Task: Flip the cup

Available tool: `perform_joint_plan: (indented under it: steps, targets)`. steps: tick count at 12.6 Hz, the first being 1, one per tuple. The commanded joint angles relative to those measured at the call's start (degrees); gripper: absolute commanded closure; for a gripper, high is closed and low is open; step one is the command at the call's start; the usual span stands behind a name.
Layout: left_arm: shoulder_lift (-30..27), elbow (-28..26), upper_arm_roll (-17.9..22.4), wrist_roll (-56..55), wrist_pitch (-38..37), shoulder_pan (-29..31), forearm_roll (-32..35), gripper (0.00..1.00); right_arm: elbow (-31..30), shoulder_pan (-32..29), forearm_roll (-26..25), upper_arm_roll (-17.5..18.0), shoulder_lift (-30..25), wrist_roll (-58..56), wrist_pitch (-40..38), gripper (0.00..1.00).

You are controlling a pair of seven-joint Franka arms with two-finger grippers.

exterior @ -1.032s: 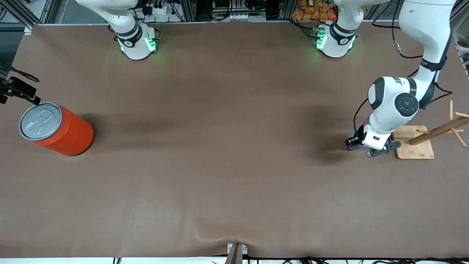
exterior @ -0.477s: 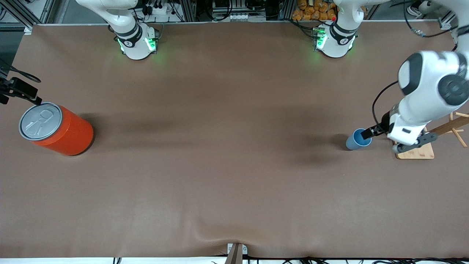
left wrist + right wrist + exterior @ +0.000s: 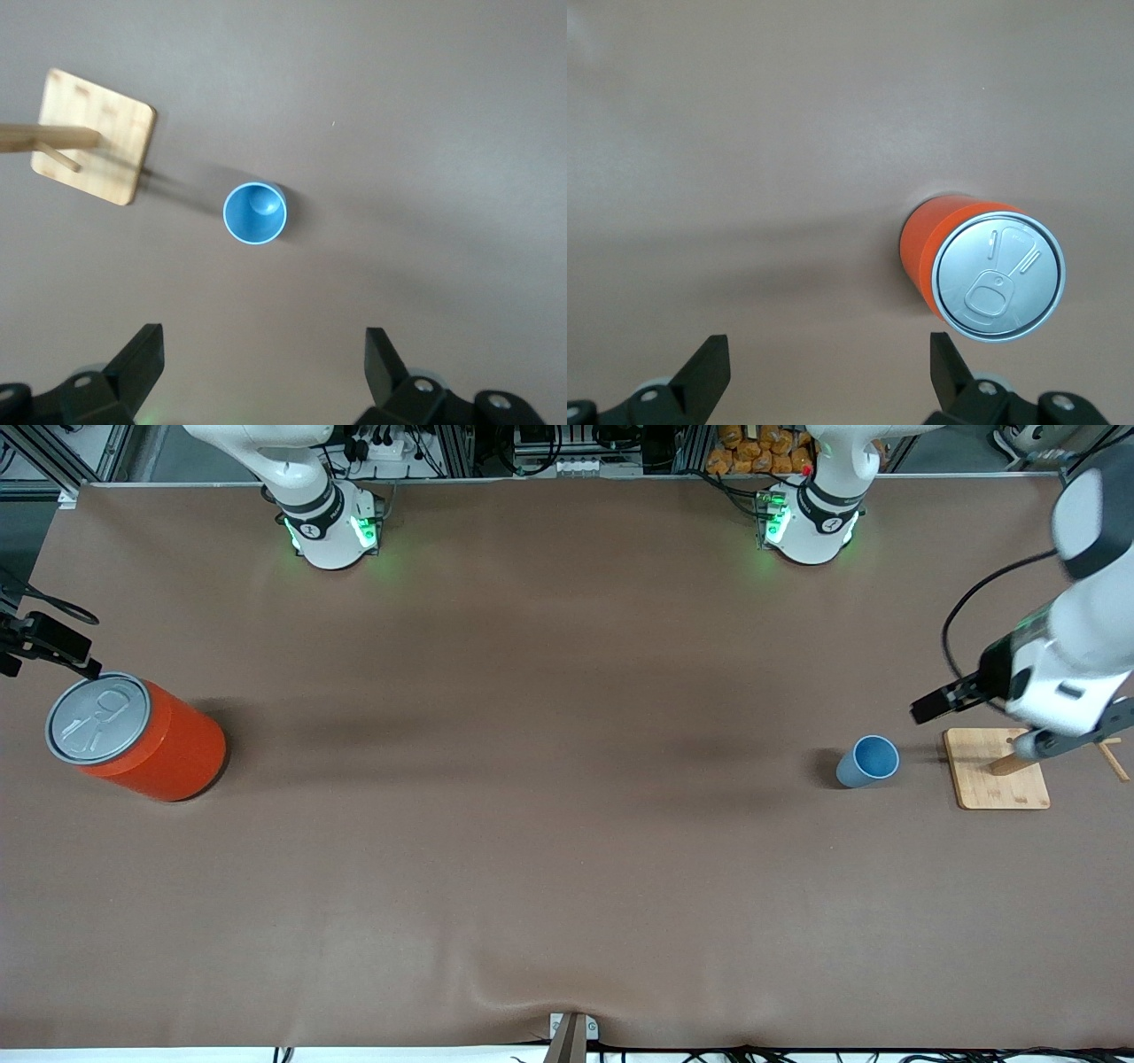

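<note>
The light-blue cup (image 3: 868, 761) stands upright on the brown table near the left arm's end, mouth up, with its darker blue inside showing. In the left wrist view the cup (image 3: 254, 212) lies well clear of the fingers. My left gripper (image 3: 935, 705) is open and empty, raised above the table beside the cup, toward the wooden board; its fingers stand wide apart in the left wrist view (image 3: 263, 345). My right gripper (image 3: 49, 645) waits open and empty at the right arm's end of the table, beside the orange can; it also shows in the right wrist view (image 3: 829, 350).
A big orange can (image 3: 133, 737) with a grey pull-tab lid stands at the right arm's end and shows in the right wrist view (image 3: 983, 270). A wooden peg rack on a square board (image 3: 997, 779) stands beside the cup, toward the left arm's end, seen too in the left wrist view (image 3: 93, 146).
My left gripper let go of the cup, rose and drew away toward the left arm's end. The cup, hidden under the hand before, now stands free, mouth up. The right arm has not moved.
</note>
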Motion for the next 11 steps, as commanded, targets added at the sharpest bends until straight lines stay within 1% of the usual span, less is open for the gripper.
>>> perform_joint_plan:
  steps: [1, 3, 6, 9, 11]
  targets:
    - [-5.5, -0.1, -0.2, 2.6, -1.8, 0.4, -0.1, 0.0, -0.4, -0.6, 0.7, 0.4, -0.6, 0.9, 0.3, 0.0]
    - [-7.0, -0.4, -0.5, 3.7, -1.8, 0.3, -0.1, 0.0, -0.4, -0.6, 1.4, 0.3, -0.6, 0.8, 0.4, 0.0]
    - [-6.2, 0.0, -1.4, 3.7, -1.3, -0.1, -0.1, 0.0, -0.4, -0.6, 1.4, 0.3, -0.5, 0.8, 0.1, 0.0]
    - [-6.5, -0.2, -2.1, 4.4, -1.5, -0.1, -0.1, 0.0, -0.4, -0.6, 1.4, 0.2, -0.7, 0.8, -0.2, 0.0]
    - [-6.6, 1.0, -2.2, 5.2, -1.5, -0.1, -0.1, 0.0, -0.4, -0.6, 1.4, 0.2, -0.7, 0.8, -0.2, 0.0]
